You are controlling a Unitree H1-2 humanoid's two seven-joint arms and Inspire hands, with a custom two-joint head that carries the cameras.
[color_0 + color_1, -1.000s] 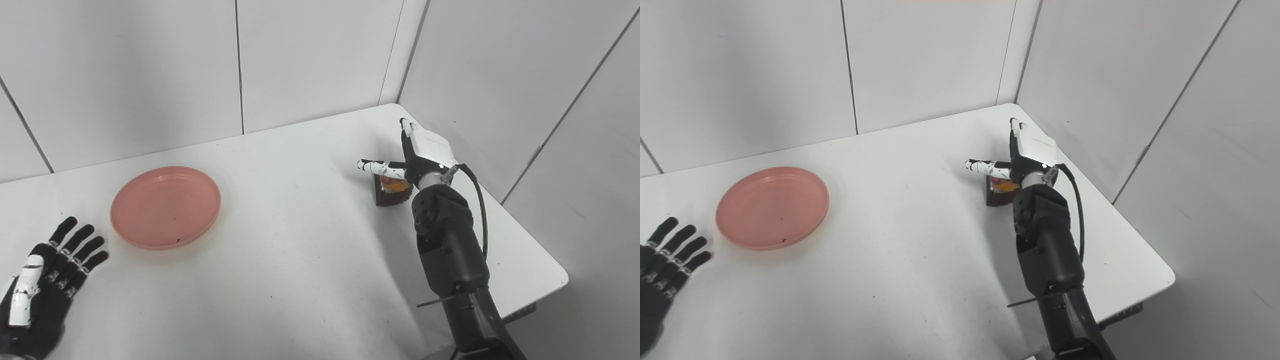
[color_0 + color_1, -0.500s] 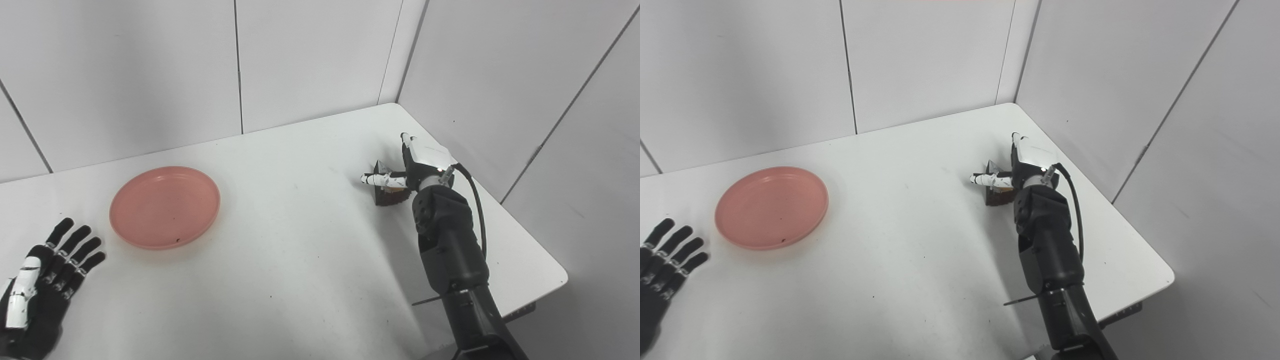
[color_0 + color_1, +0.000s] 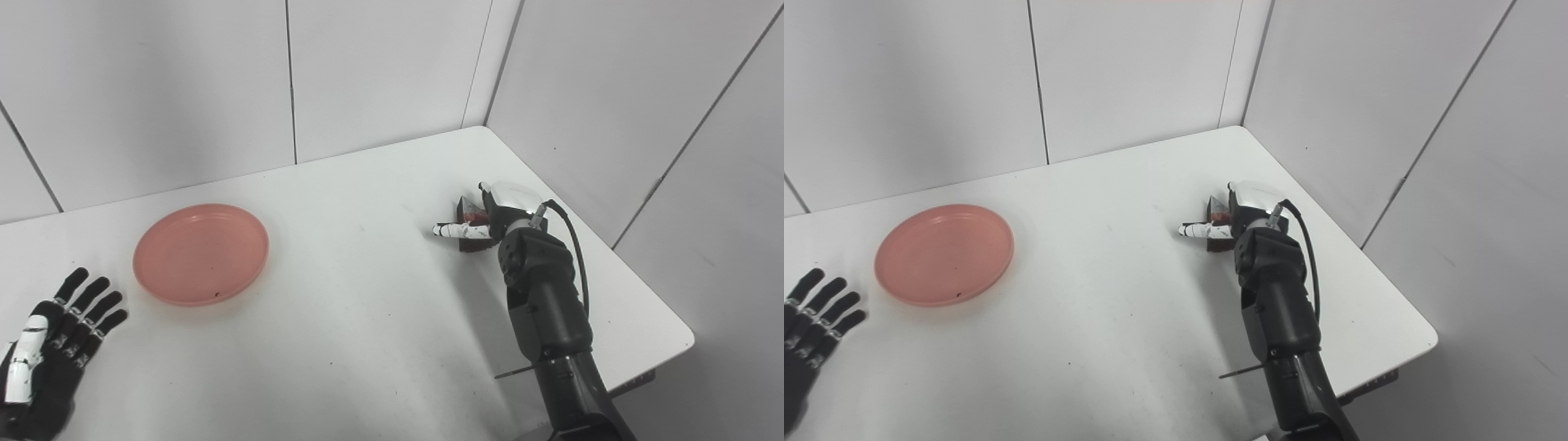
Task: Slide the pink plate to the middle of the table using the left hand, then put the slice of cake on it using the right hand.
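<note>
Left eye view
Pink plate (image 3: 201, 253): flat on the white table (image 3: 343, 318), left of centre, nothing on it
Left hand (image 3: 43, 361): lying on the table near the bottom left corner, fingers spread, grasping nothing, apart from the plate
Slice of cake (image 3: 470, 211): on the table near the right edge
Right hand (image 3: 490, 214): lowered over the cake, thumb pointing left; grip on it cannot be told

Right eye view
Plate (image 3: 944, 254): same spot, bare
Cake (image 3: 1217, 211): mostly hidden behind the right hand (image 3: 1240, 211)
Left hand (image 3: 811, 334): at the picture's left edge, fingers apart
</note>
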